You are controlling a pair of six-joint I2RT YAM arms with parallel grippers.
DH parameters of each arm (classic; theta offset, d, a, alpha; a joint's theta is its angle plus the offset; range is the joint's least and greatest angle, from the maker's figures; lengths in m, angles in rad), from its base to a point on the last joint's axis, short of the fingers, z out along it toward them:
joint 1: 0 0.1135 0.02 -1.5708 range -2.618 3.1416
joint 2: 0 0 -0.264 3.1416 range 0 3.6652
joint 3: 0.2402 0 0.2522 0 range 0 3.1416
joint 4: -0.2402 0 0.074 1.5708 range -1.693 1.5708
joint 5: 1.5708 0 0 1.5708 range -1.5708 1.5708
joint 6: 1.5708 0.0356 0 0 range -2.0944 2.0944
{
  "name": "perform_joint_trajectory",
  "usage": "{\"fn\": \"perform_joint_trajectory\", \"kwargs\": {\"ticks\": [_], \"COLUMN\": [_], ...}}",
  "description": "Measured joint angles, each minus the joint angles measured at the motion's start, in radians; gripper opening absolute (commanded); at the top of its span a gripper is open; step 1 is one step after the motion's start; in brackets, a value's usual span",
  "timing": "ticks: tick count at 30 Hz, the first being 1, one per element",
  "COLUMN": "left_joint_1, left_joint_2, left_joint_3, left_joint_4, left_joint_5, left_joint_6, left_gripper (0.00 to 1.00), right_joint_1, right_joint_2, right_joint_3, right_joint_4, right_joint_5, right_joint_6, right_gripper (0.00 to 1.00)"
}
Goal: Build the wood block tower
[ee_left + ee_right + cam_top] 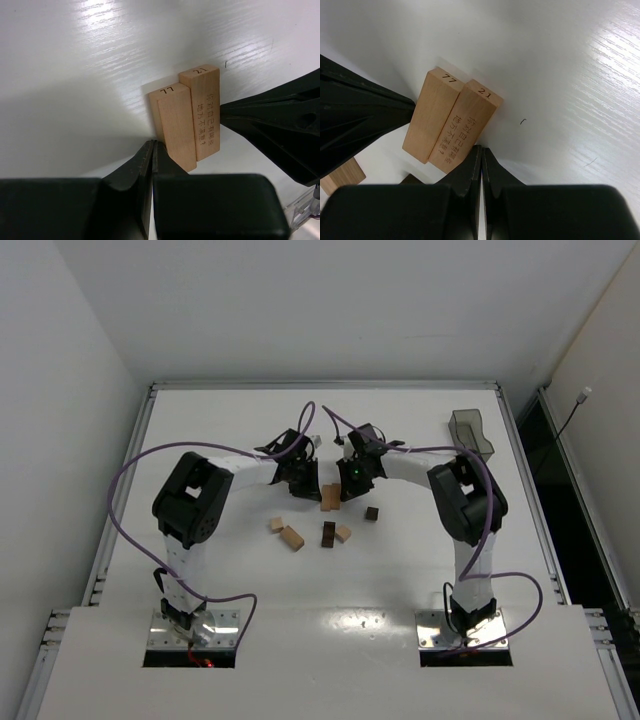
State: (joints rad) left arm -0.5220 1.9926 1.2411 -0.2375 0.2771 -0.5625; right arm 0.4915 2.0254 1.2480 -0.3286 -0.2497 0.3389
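Two tan blocks abutting, left tool, right tool at outer edges

left end effector: closed | right end effector: closed | facing each other

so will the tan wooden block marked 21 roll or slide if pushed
Probably slides, not rolls: the light tan oblong wooden block marked 21 has flat faces. Likely stiff, being wood. May shove the tan block marked 77 touching it.
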Motion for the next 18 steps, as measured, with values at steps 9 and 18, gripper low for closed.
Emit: {"fn": "perform_joint_trajectory", "kwargs": {"ticks": [9, 18], "left_joint_1": [0.000, 0.000], "left_joint_2": [0.003, -0.005], "left_joint_3": [0.005, -0.016], "left_joint_4": [0.008, 0.040], "left_joint_5": [-0.015, -0.016], "left_joint_6": [0.000, 0.000], "left_gripper": [0.00, 0.00], "right_joint_1": [0.002, 0.005], "right_joint_2": [-0.008, -0.009], "right_joint_3": [-0.014, -0.013], "right_joint_4": [0.017, 0.014], "right_joint_5": [0.008, 0.025], "right_joint_6": [0.000, 0.001], "right_gripper": [0.00, 0.00]}}
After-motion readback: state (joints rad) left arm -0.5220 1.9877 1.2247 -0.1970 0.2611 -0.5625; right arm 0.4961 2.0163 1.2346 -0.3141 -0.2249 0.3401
